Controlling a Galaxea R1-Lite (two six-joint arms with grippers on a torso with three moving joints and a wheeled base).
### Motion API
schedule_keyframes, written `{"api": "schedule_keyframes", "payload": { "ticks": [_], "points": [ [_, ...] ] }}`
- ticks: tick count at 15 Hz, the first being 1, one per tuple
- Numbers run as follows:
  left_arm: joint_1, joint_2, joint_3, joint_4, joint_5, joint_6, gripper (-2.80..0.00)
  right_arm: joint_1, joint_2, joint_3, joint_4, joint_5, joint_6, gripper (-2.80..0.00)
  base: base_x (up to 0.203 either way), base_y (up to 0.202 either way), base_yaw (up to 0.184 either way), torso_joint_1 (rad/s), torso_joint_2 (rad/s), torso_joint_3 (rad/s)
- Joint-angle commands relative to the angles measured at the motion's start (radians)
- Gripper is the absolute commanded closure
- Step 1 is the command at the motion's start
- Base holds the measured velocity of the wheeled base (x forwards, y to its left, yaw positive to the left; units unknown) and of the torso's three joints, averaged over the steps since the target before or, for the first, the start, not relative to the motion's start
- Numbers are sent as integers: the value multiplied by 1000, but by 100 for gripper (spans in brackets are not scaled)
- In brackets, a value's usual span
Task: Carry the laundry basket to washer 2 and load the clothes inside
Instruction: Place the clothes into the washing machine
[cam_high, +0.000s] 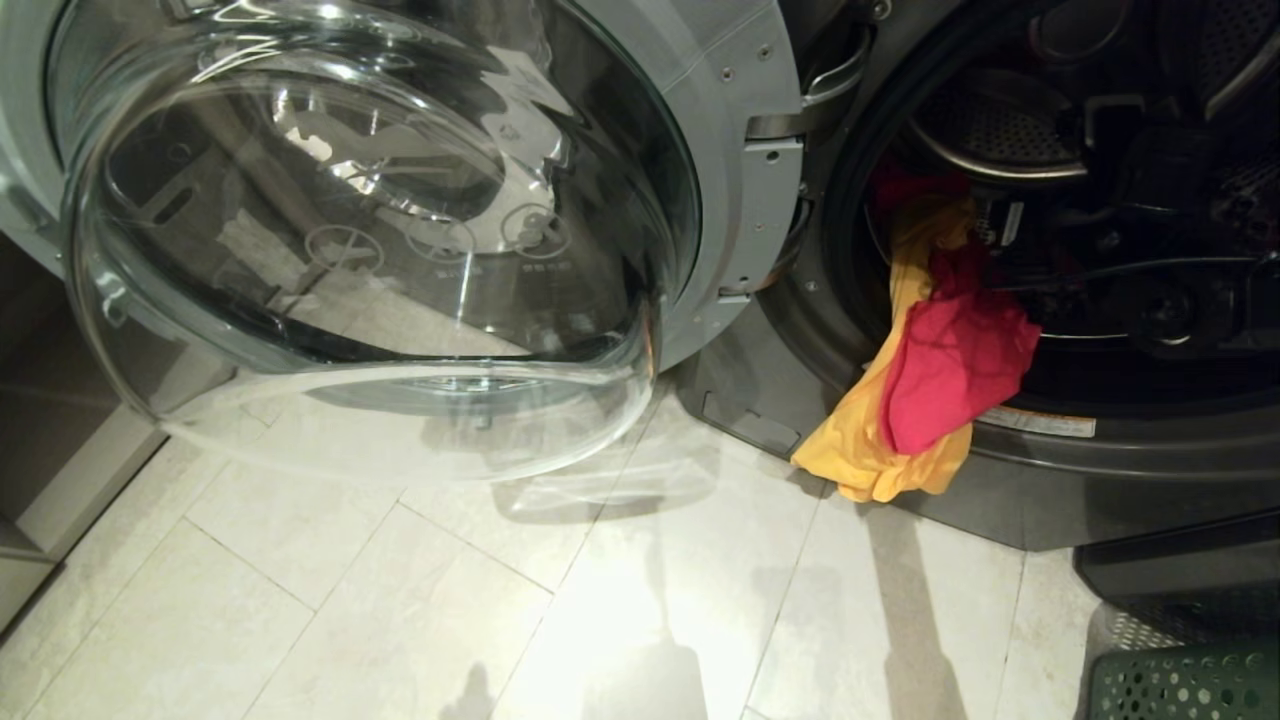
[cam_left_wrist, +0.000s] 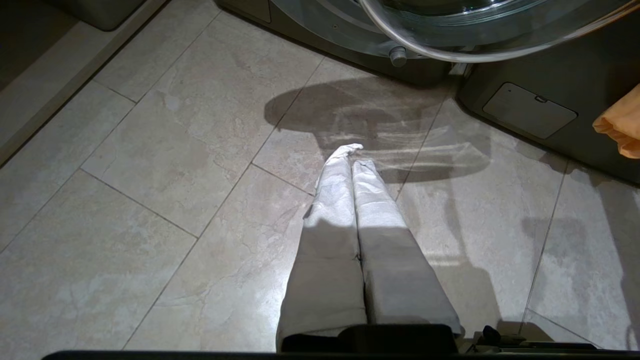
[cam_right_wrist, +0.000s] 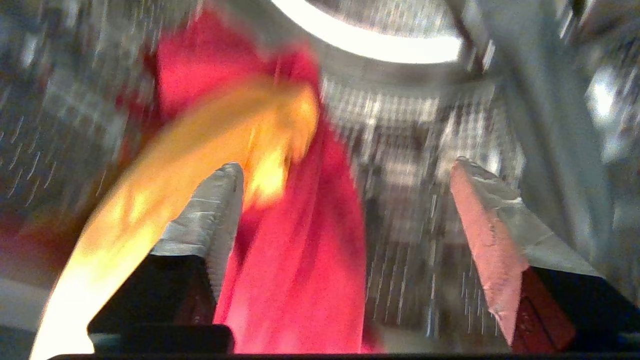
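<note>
We see the washer (cam_high: 1100, 470) with its round glass door (cam_high: 370, 230) swung wide to the left over the tiled floor (cam_high: 400, 600). The yellow-orange garment (cam_high: 880, 440) and the pink-red garment (cam_high: 955, 365) spill out of the drum mouth, draped over the lower rim and hanging down the front panel almost to the floor. Our right hand (cam_right_wrist: 345, 175) is inside the drum with its fingers (cam_right_wrist: 215, 215) spread wide and gripping nothing; both garments lie just ahead of it, the yellow-orange one beside one finger. Our left hand (cam_left_wrist: 352, 160) hangs over the floor below the door, fingers pressed together and empty. A corner of the laundry basket (cam_high: 1185, 685) shows at lower right.
</note>
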Motion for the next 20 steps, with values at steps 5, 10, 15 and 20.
{"api": "schedule_keyframes", "payload": {
  "ticks": [5, 10, 15, 20],
  "points": [
    [0, 0, 40, -1, 0, 0, 0, 112, -391, 343, 258, -1, 156, -280, 0, 0, 0, 0, 0, 0],
    [0, 0, 40, -1, 0, 0, 0, 231, -535, 596, 293, -51, 228, -280, 0, 0, 0, 0, 0, 0],
    [0, 0, 40, -1, 0, 0, 0, 270, -505, 585, 485, -120, 504, -280, 0, 0, 0, 0, 0, 0],
    [0, 0, 40, -1, 0, 0, 0, 320, -379, 448, 637, -77, 697, -280, 0, 0, 0, 0, 0, 0]
  ]
}}
